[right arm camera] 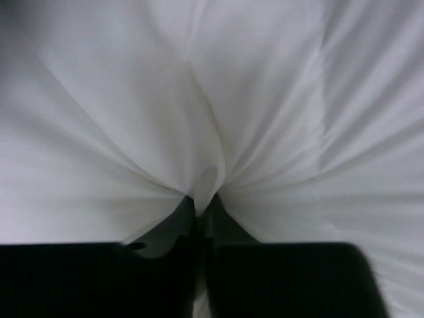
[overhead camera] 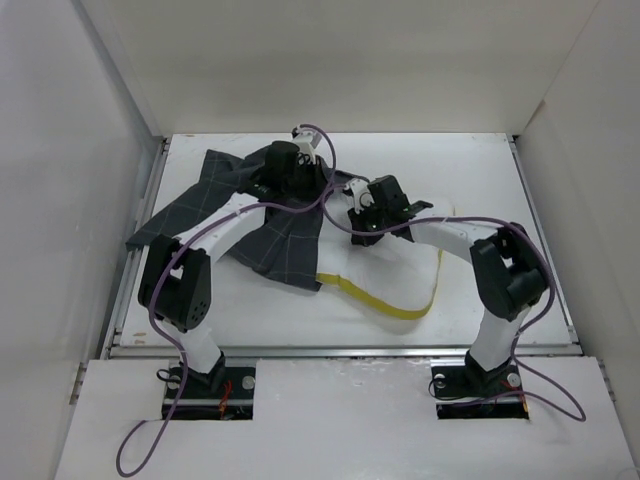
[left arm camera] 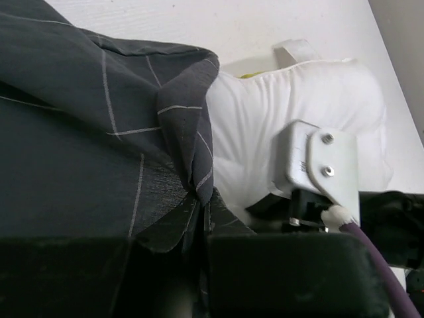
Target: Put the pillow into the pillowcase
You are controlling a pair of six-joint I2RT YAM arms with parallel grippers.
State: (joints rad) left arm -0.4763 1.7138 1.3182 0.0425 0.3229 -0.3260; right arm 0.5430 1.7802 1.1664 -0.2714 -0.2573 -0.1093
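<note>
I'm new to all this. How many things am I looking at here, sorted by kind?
Dark charcoal-grey fabric pillowcase with thin light grid lines: 1
Soft cream-white pillow with a yellow edge band: 1
Black-and-white robot arms: 2 (left arm, right arm)
Total: 4

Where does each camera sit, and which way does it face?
Top external: above and behind the robot, facing down on the table, left arm, right arm, pillowcase, pillow.
Left wrist: looks along the left gripper, shut on the pillowcase; pillow beyond.
Right wrist: close on the pillow, pinched by the right gripper.
Shared: pillow in all three.
</note>
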